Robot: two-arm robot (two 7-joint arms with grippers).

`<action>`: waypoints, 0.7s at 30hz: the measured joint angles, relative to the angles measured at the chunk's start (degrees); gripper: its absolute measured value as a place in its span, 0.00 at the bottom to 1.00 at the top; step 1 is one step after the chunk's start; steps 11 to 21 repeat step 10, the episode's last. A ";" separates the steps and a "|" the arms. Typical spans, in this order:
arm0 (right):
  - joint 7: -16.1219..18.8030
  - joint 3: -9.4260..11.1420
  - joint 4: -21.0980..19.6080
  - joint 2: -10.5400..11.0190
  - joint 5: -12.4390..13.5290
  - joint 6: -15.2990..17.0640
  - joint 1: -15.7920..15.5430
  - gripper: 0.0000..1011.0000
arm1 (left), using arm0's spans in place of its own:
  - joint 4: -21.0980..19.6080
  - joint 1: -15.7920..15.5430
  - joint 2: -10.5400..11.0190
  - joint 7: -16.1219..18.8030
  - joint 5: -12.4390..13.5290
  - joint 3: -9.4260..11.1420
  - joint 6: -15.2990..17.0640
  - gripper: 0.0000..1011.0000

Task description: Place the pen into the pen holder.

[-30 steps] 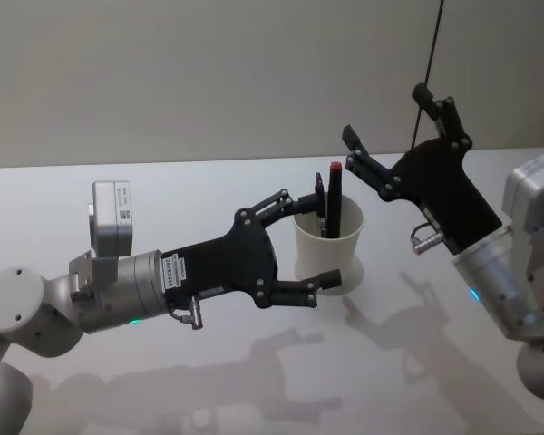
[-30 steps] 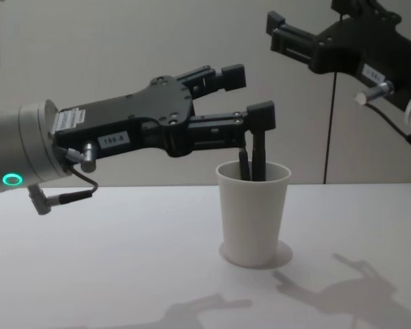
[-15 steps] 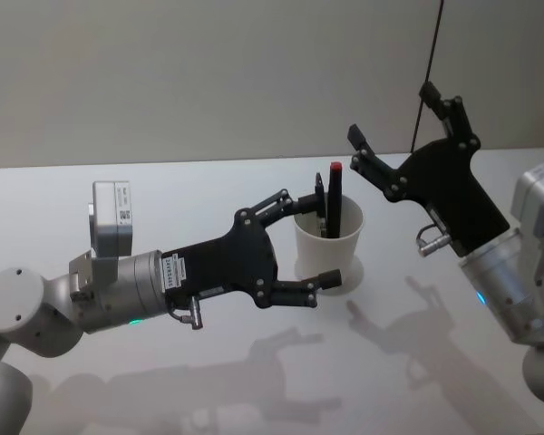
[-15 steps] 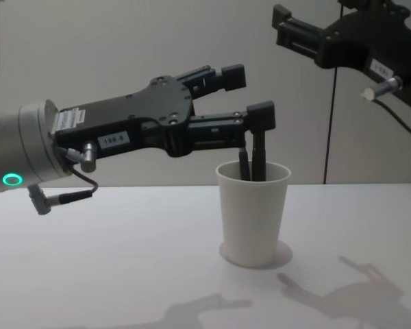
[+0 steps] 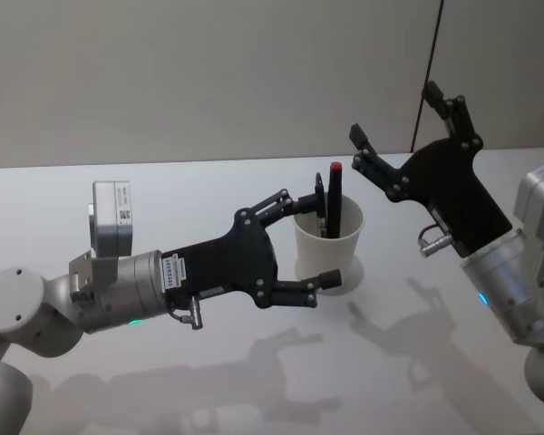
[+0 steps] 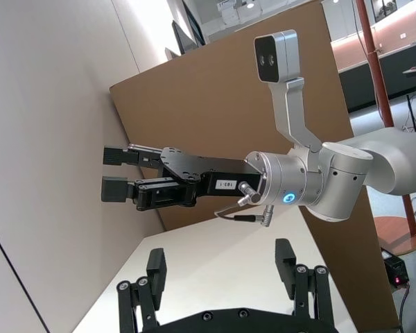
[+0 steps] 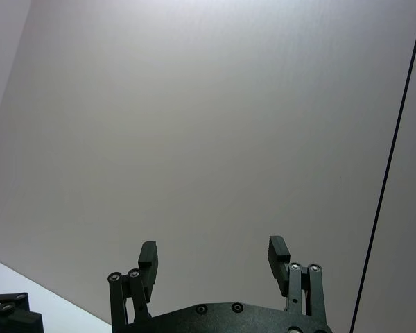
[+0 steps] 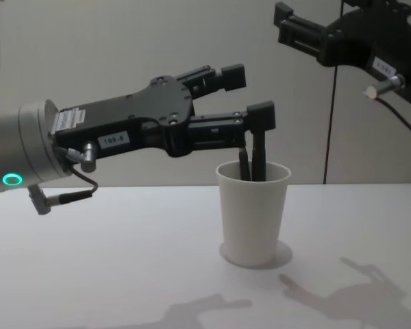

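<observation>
Evidently at the tail end of the job. Finds two pens in the white paper cup (image 5: 329, 252) that serves as pen holder: a black pen with a red cap (image 5: 335, 194), leaning on the far rim, and a second dark pen (image 5: 320, 205) just beside it. Cannot tell which of the two counts as the task's own. Places the cup upright on the white table (image 5: 118, 177), between the two arms.

Puts the left gripper (image 5: 320, 240) at the cup, jaws spread wide and holding nothing. From the head view, reads as one finger on each side of the cup. From the chest view, sets the same gripper (image 8: 248, 96) above the rim, its nearer fingertip close over the pen tops. Cannot say whether touching or just clear.

Puts the right gripper (image 5: 394, 113) up and off to the right, well apart from the cup, likewise spread wide and empty; confirms that spread from its own wrist camera (image 7: 213, 250).

Judges the placing itself as done and the step in hand as letting go and clearing away. Calls next for drawing the left gripper up and back toward the robot's left. Needs the jaws kept wide, so as not to catch a pen top or nudge the light cup over.
</observation>
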 joint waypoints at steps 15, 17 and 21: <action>-0.07 0.00 -0.11 0.05 0.00 0.00 -0.06 0.99 | 0.00 0.00 0.00 0.00 0.00 0.00 0.00 0.99; -0.07 0.00 -0.11 0.05 0.00 0.00 -0.06 0.99 | 0.00 0.00 0.00 0.00 0.00 0.00 0.00 0.99; -0.07 0.00 -0.11 0.05 0.00 0.00 -0.06 0.99 | 0.00 0.00 0.00 0.00 0.00 0.00 0.00 0.99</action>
